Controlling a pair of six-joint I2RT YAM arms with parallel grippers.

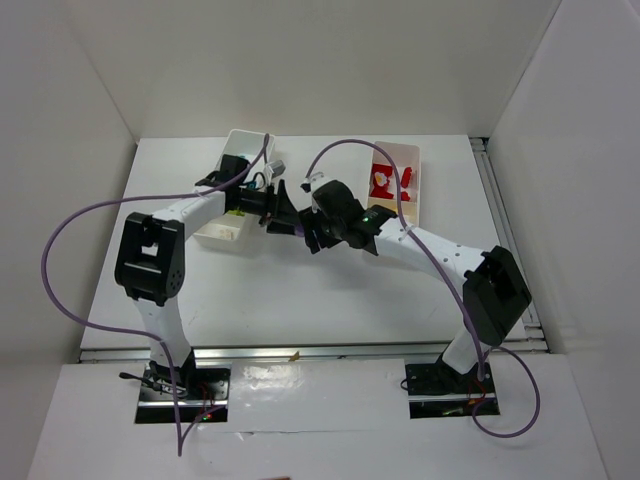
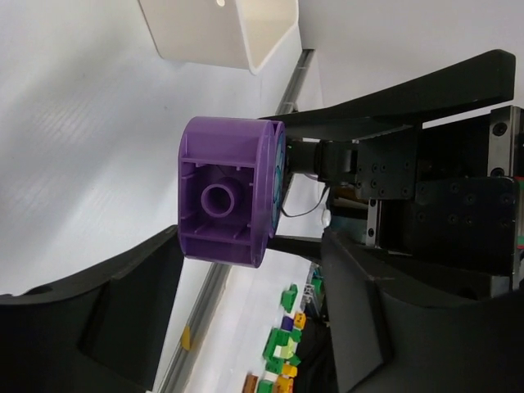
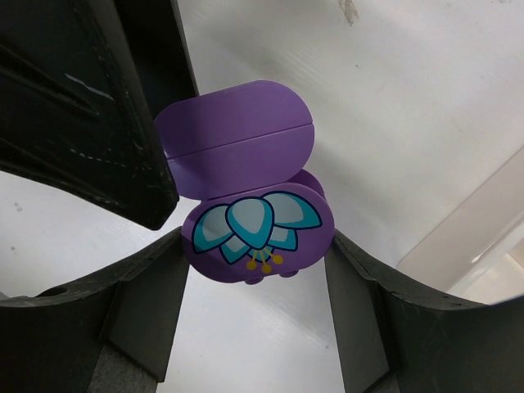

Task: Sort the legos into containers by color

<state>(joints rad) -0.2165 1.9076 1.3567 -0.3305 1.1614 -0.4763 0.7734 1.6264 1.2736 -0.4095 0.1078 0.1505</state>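
Observation:
A large rounded purple piece (image 3: 246, 155) with a teal flower print on its face is clamped between my right gripper's (image 3: 258, 237) fingers above the table. The left wrist view shows its hollow underside (image 2: 225, 192), with the right gripper's black fingers (image 2: 385, 102) on two sides. My left gripper (image 2: 252, 239) is open, its fingertips spread wider than the piece and right by it. The two grippers meet at mid-table, left (image 1: 287, 213) and right (image 1: 312, 228). Loose green and yellow legos (image 2: 288, 344) lie beyond the table's near rail. The top view hides the purple piece.
One white tray (image 1: 228, 232) stands behind the left arm and also shows in the right wrist view. A second white tray (image 1: 412, 205) at the back right holds red bricks (image 1: 385, 183). Purple cables loop over both arms. A metal rail (image 1: 310, 352) runs along the table's near edge.

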